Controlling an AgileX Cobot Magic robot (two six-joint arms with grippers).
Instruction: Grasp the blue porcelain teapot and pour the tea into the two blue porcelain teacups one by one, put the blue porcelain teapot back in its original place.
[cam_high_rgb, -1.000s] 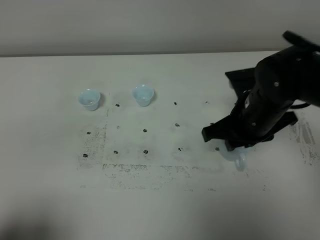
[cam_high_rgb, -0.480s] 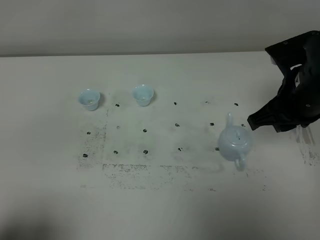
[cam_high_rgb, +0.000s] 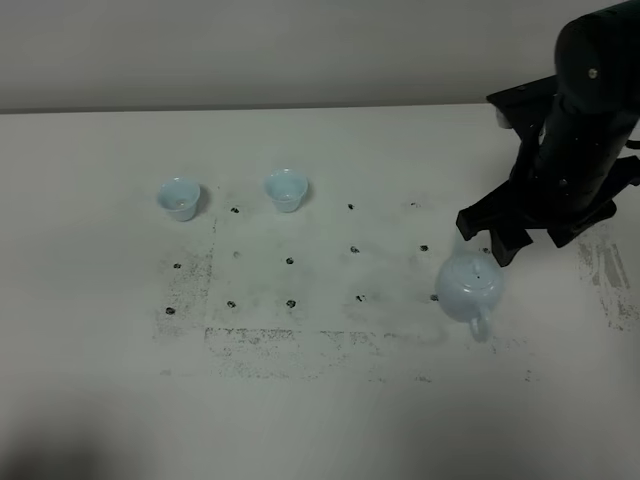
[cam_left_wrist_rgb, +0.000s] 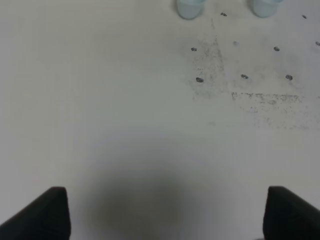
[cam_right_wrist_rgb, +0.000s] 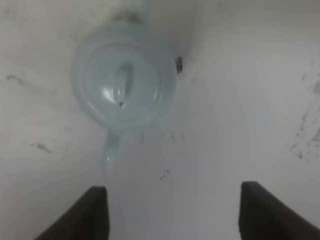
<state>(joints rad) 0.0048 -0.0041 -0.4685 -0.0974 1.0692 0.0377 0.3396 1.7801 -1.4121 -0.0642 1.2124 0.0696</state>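
The pale blue teapot (cam_high_rgb: 469, 288) stands upright on the white table (cam_high_rgb: 330, 400) at the right, lid on, loop handle toward the front. In the right wrist view the teapot (cam_right_wrist_rgb: 124, 82) lies ahead of the fingertips (cam_right_wrist_rgb: 90, 215). My right gripper (cam_high_rgb: 497, 240) hangs open and empty just behind and above the teapot, not touching it. The two small blue teacups (cam_high_rgb: 179, 198) (cam_high_rgb: 285, 189) stand side by side at the back left. The left wrist view shows them at its edge (cam_left_wrist_rgb: 189, 7) (cam_left_wrist_rgb: 265, 6), with my left gripper (cam_left_wrist_rgb: 165, 215) open over bare table.
Black dot marks (cam_high_rgb: 290, 262) and grey scuffing (cam_high_rgb: 300, 345) cover the table's middle. The pale back wall (cam_high_rgb: 300, 50) runs behind the table. The left arm is out of the exterior high view.
One second ago the right arm covered the teapot. It then drew away to the right, uncovering it, and has now swung back to just behind it. Teapot and cups have not moved.
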